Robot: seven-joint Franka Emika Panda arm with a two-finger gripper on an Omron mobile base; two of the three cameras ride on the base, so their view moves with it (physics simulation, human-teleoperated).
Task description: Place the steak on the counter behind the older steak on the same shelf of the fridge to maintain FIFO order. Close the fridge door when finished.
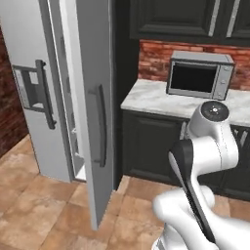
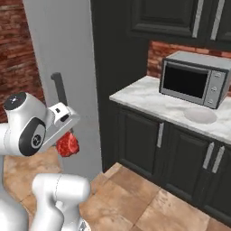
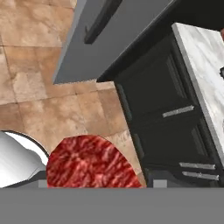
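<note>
Steak (image 2: pixel 67 145) in raised fingers (image 2: pixel 63 135)

The fridge (image 1: pixel 34 93) stands left of the bench (image 1: pixel 156 97), its door (image 1: pixel 95 112) swung open; a microwave (image 1: pixel 200 73) sits on the bench.

- steak (image 2: pixel 67 145): glossy red, marbled
- tabletop (image 1: pixel 151 97): white marble, grey veins
- fridge door (image 1: pixel 95 97): plain silver-grey, dark handle
- microwave (image 2: pixel 195 77): silver, black window
- floor (image 1: pixel 34 205): tan-brown tiles
- wall (image 1: pixel 154 58): red brick
</note>
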